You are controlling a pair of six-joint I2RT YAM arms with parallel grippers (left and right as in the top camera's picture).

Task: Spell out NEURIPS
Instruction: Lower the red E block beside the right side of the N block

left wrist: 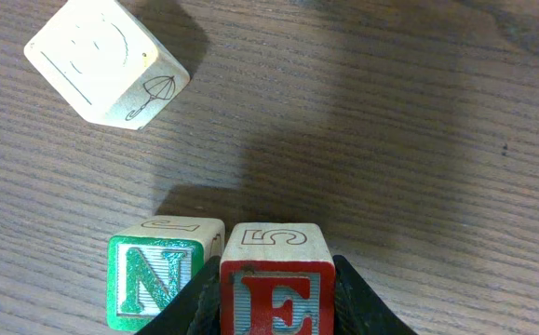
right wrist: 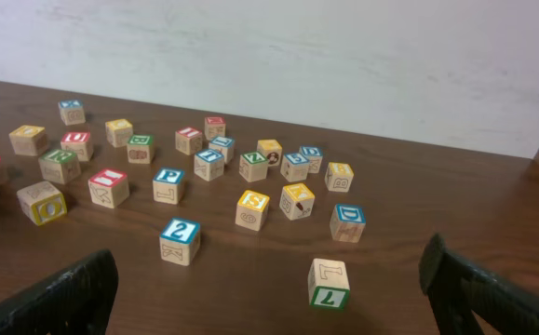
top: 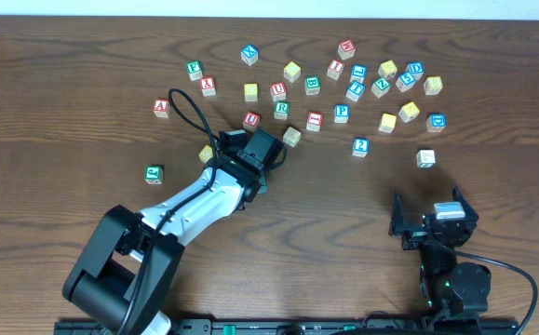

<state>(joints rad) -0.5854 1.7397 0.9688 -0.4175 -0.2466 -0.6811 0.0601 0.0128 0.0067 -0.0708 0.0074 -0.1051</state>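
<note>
The dark brown wooden table (top: 492, 56) carries many scattered small wooden letter cubes. The left gripper (left wrist: 276, 309) is clenched on the red E wooden cube (left wrist: 276, 279), which sits just beside and level with the green N wooden cube (left wrist: 153, 274). The right gripper (right wrist: 269, 298) is released, with its jaws wide apart and nothing between them. It is well apart from the cubes. The green R cube (top: 281, 110) and blue P cube (top: 342, 113) lie in the scattered group.
</note>
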